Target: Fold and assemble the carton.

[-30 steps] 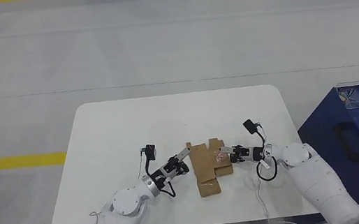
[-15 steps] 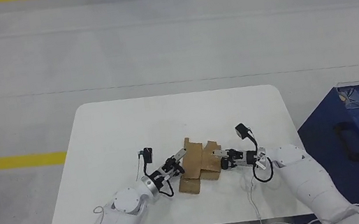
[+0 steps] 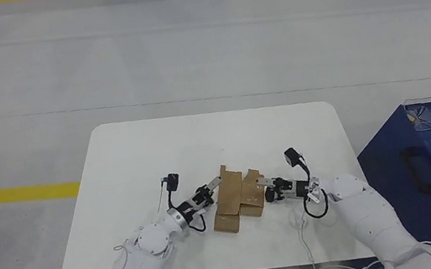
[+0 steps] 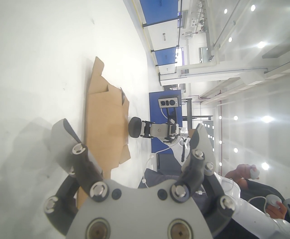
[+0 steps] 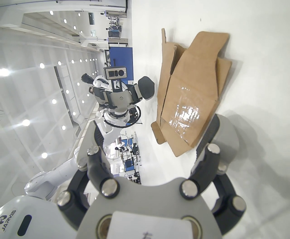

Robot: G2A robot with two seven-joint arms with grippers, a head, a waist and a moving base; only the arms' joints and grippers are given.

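carton (image 3: 236, 197) sits half-raised at lower centre of the surface (image 3: 135, 164), between both arms. left fingers (image 4: 64, 130) and right fingers (image 5: 214, 129) are spread at its sides. light, stiff, creasable card: likely best gripped at panel edges.

Reads as matt brown cardboard at the carton (image 3: 236, 197), raw-edged, with one glossy patch (image 5: 185, 115) on a panel. Shows smooth white finish, faintly sheened, at the table (image 3: 137, 172).
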